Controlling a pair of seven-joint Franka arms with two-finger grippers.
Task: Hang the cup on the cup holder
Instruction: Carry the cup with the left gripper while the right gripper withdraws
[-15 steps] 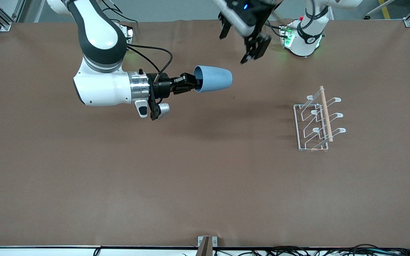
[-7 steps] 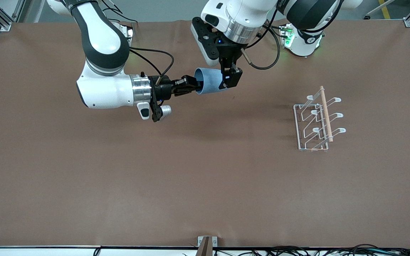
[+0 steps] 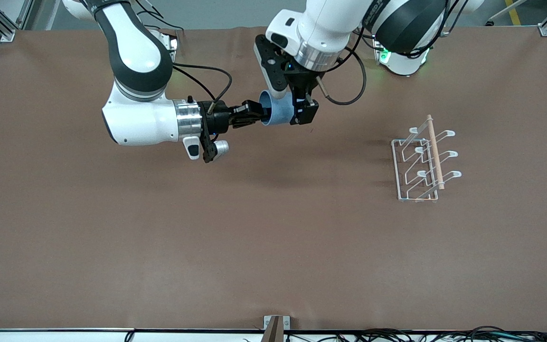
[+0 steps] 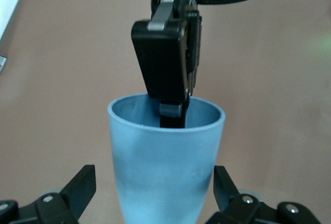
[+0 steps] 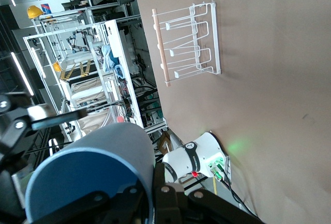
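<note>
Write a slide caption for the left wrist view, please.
Left gripper open around the cup, whose rim the right gripper pinches.

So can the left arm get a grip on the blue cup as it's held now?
Probably yes. The right gripper pinches only the rim of the cup, held sideways in the air, so its body is bare. The left gripper is open with a finger on each side of it.

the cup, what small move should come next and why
Probably the left gripper should close on the cup. In the left wrist view its fingers stand open on either side of the cup's body, apart from it, while the right gripper grips the rim with a finger inside. The cup holder stands toward the left arm's end, so a handover fits.
</note>
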